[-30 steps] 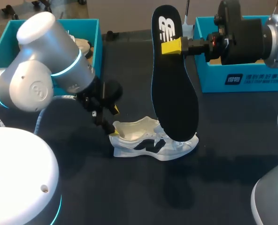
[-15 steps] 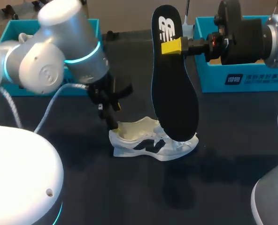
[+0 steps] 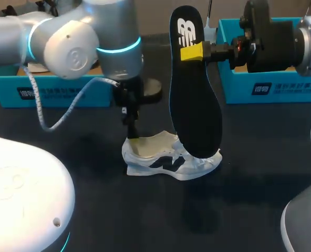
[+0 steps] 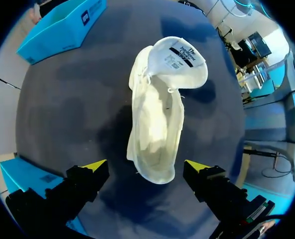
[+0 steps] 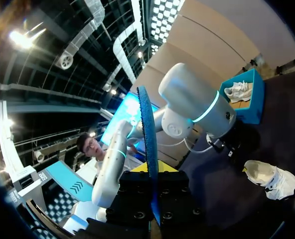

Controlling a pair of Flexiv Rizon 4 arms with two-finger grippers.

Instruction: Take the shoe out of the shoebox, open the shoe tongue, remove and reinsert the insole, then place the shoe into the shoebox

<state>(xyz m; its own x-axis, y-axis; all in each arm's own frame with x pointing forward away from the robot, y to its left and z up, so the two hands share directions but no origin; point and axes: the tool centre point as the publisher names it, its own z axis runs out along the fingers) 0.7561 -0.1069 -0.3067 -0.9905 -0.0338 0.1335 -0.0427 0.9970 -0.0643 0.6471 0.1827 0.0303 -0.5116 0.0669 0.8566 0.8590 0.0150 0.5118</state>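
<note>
The left arm (image 3: 82, 42) comes in over the left box (image 3: 55, 94), its elbow joint high and its wrist turned straight down, so the left fingers (image 3: 134, 137) point at the bench (image 3: 92, 210) above the heel end of the shoe (image 3: 166, 157). These fingers are spread wide and hold nothing. In the left wrist view the shoe (image 4: 157, 119) lies lengthwise ahead of them, its heel between the two yellow tips and clear of both, its toe away from them, and its tongue (image 4: 180, 55) folded open at the far end. The shoe lies on the bench between the two boxes, in neither. The right arm (image 3: 297, 42) reaches in level above the right box (image 3: 271, 86), its wrist horizontal. The right fingers (image 3: 192, 52) pinch the insole (image 3: 195, 105) near its heel end. The insole hangs upright below them, its toe end down by the front of the shoe; whether it touches the shoe cannot be told. In the right wrist view the insole (image 5: 146, 129) stands edge-on between the fingers.
</note>
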